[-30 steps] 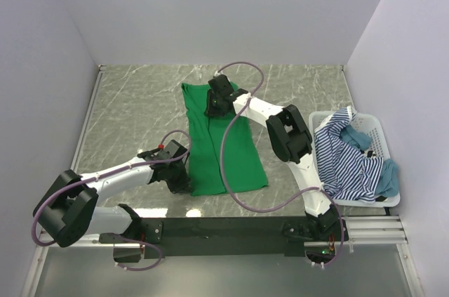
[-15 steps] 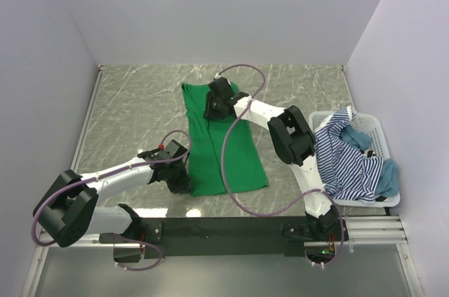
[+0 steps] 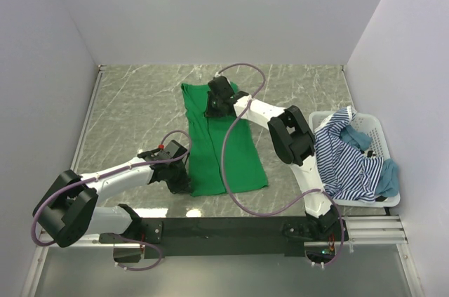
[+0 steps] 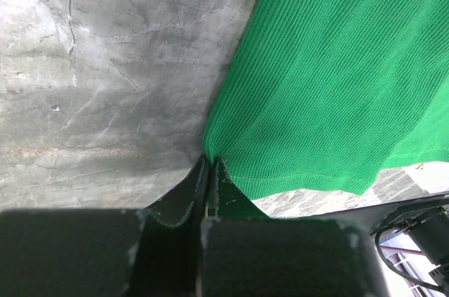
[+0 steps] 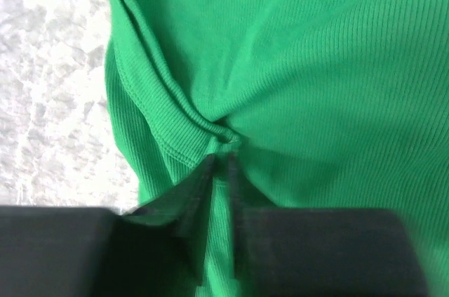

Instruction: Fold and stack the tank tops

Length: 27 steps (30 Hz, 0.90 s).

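Observation:
The bright green tank top (image 3: 221,144) lies lengthwise on the marble table, folded narrow. My left gripper (image 3: 184,186) is shut on its near left hem corner; in the left wrist view the green tank top (image 4: 337,79) is pinched at the gripper (image 4: 210,160). My right gripper (image 3: 212,109) is shut on a bunched fold near the tank top's far strap end; the right wrist view shows the gripper (image 5: 223,151) on the green cloth (image 5: 316,65). The navy-and-white striped tank top (image 3: 345,156) and the teal tank top (image 3: 390,177) lie in the basket.
The white slatted basket (image 3: 373,128) stands at the right edge of the table, with cloth hanging over its rim. White walls close in the table on the far side and both sides. The arms' base bar runs along the near edge.
The right gripper has shifted very slightly with the pinched green cloth, and the tank top's near right edge has stayed put. The left gripper has stayed put.

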Tool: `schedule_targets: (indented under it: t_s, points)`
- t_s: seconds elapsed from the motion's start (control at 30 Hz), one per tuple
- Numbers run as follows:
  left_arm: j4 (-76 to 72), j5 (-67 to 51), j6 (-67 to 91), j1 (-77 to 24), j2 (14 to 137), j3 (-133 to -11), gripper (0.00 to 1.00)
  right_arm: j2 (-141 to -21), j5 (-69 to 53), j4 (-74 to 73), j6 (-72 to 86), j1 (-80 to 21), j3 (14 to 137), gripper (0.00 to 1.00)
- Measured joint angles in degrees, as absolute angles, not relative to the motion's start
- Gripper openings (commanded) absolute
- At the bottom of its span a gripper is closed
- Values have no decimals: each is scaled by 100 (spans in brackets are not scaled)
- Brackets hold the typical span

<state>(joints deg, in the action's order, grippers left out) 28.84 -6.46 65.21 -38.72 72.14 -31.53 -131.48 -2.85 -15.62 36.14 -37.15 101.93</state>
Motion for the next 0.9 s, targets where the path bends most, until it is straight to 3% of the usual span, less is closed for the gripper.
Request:
schedule_targets:
  t_s: [0.07,0.37,0.53,0.9]
  points:
    - [2886,-646,6523,-3872,7214,-3153,1,-13152,-279,-1575,3597,-3715,10265,0]
    - [2967,-646,6523,-3874,7181,-3153,1,-13159,-150,-1649,3500,-3715,10704,1]
    - [2985,-644,6523,-3874,7181,-3153,1,-13159,-117,-1721,3439,-3712,10709,30]
    - [3356,-624,6549,-3883,6965,-3146,1,-12960,419,-1772,3310,-3660,9889,38]
